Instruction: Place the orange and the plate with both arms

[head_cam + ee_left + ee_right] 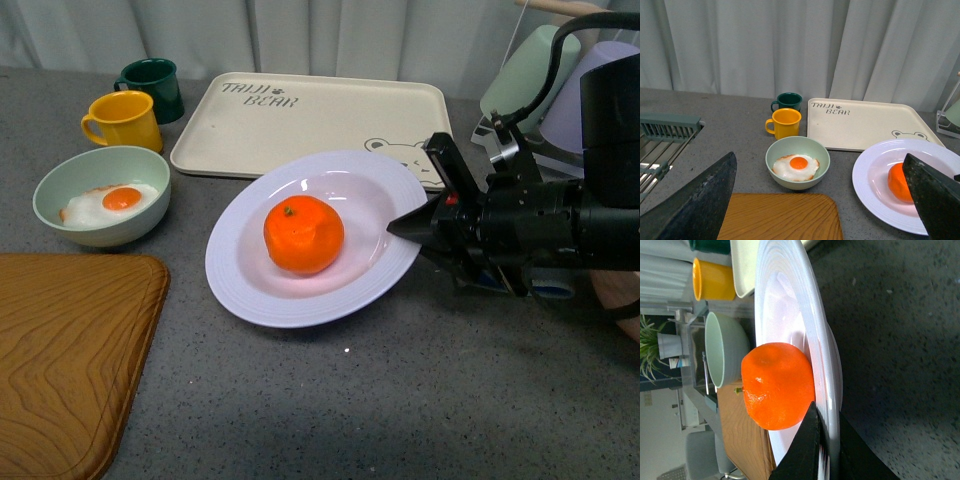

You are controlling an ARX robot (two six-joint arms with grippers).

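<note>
The orange (303, 234) lies in the middle of the white ridged plate (240, 285), which is held tilted over the grey table in front of the beige tray. My right gripper (408, 228) is shut on the plate's right rim, one finger above the rim and one below. In the right wrist view the plate (790, 300) rim runs between the two black fingers (802, 455), with the orange (776, 385) just beyond them. My left gripper (825, 200) is open and empty, hovering above the wooden board; the plate (875, 160) and orange (897, 182) show past its right finger.
A beige bear-printed tray (310, 120) lies behind the plate. A pale green bowl with a fried egg (100, 195), a yellow mug (125, 120) and a dark green mug (152, 85) stand at the left. A wooden board (60, 360) fills the front left corner. A rack (540, 100) stands at the right.
</note>
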